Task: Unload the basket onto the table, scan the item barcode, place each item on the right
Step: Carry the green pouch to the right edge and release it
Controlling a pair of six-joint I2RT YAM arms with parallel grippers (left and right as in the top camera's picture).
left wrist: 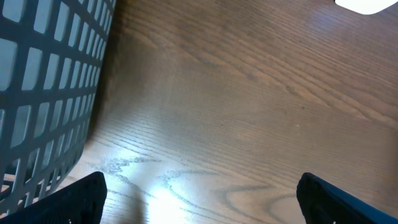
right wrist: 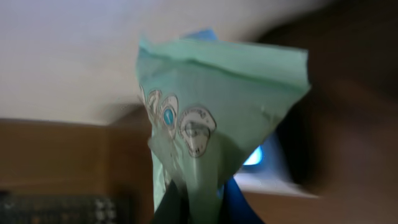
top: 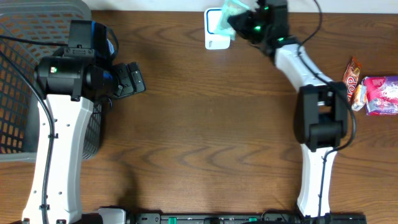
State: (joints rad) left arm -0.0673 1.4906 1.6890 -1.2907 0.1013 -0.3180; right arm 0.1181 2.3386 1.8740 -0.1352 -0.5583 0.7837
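A pale green packet [top: 233,12] with small cartoon faces on it hangs over the white barcode scanner [top: 214,37] at the table's far edge. My right gripper [top: 244,23] is shut on the packet's lower end. Seen from the right wrist, the packet [right wrist: 211,99] fills the middle, pinched between the fingers [right wrist: 177,208], with the scanner's blue-lit white body [right wrist: 273,171] behind it. Beside the basket on the left, my left gripper [top: 134,79] hovers over bare wood. Its fingertips [left wrist: 74,199] stand wide apart with nothing between them.
A grey mesh basket [top: 25,37] stands at the left edge, close to my left arm; its wall [left wrist: 43,81] fills the left of the left wrist view. Snack packets [top: 373,90] lie at the right edge. Brown wooden table [top: 205,124] spans between the arms.
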